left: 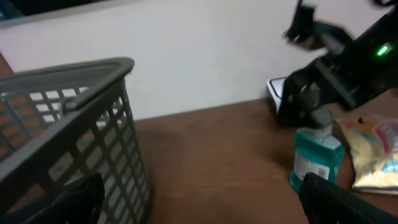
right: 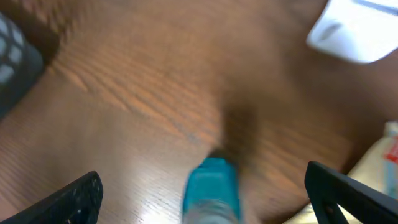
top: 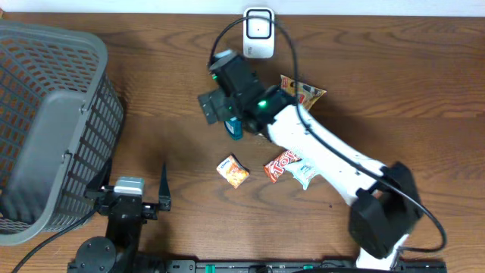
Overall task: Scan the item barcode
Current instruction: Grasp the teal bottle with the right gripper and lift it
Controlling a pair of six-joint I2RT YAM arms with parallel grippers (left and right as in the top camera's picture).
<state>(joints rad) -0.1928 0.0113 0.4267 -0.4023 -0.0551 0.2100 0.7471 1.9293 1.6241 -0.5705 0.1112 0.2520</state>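
Teal bottle (left: 316,158); grey lattice basket (top: 98,129); brown wood-grain table (top: 159,114); white scanner (top: 258,32); orange packet (top: 233,171); red-white packet (top: 282,165).

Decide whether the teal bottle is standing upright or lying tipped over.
Upright: in the left wrist view the teal bottle stands on its base on the table, top pointing up.

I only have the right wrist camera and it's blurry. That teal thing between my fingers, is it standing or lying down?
Observer: Standing. The left wrist view shows the teal bottle upright on the table, with the open right gripper over its cap.
Operator: Where's the scanner from there?
Observer: The white scanner sits at the table's far edge, just beyond the bottle.
Operator: Anything else nearby?
Observer: An orange packet and a red packet lie on the near side of the bottle.
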